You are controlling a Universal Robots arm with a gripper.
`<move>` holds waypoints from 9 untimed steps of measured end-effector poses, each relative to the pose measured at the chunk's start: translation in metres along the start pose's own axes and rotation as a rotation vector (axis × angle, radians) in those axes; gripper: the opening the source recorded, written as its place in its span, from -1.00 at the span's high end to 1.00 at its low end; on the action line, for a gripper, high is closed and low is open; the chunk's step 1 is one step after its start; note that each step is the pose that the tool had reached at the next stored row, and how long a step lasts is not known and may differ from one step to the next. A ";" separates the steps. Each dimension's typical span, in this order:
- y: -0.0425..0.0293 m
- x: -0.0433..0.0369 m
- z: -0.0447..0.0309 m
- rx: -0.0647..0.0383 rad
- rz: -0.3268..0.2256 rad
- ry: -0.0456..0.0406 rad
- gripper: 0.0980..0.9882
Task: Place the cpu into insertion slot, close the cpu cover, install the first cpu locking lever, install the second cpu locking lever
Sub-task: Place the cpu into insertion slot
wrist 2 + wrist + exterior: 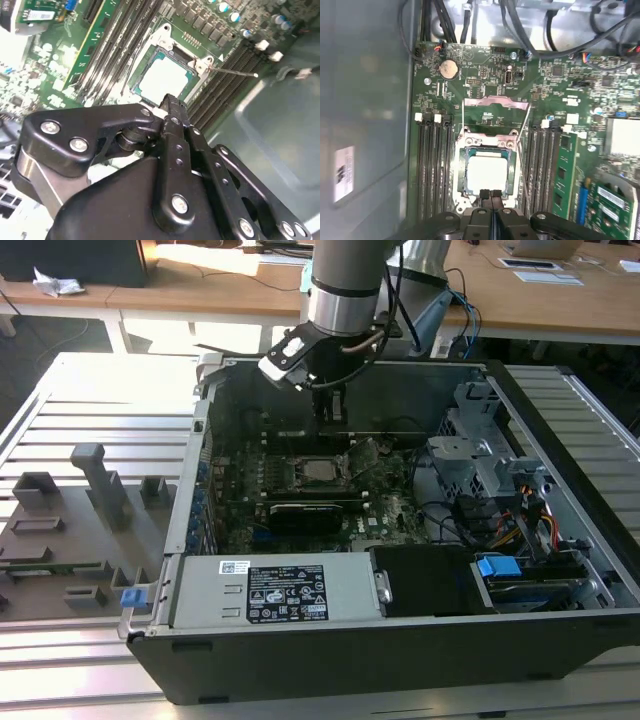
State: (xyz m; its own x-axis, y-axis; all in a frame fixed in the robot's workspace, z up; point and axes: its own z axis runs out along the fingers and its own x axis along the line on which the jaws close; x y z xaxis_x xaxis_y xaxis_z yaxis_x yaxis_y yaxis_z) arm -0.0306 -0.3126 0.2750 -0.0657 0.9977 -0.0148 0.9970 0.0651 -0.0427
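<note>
computer case (350, 655), white label (285, 592), cpu (487, 170) in insertion slot (463, 170), jaws closed

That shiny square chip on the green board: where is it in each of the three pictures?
Exterior view: the cpu sits inside the open case, under the gripper.
First wrist view: the cpu lies just past the gripper.
Second wrist view: the cpu lies just past the gripper.
Shared landmark: the gripper.

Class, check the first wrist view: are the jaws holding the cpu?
No, the cpu lies flat in the insertion slot, and the jaws of the gripper are shut with nothing between them.
</note>
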 end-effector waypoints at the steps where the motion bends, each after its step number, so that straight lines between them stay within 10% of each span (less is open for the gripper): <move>1: -0.0004 -0.0002 -0.0099 0.000 0.000 -0.0009 0.98; 9: -0.0007 -0.0002 -0.0147 0.000 0.000 -0.0009 0.98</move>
State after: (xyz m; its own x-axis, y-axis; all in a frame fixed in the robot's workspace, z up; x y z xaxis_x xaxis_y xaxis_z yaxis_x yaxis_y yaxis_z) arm -0.0306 -0.3126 0.2898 -0.0657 0.9977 -0.0157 0.9970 0.0650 -0.0427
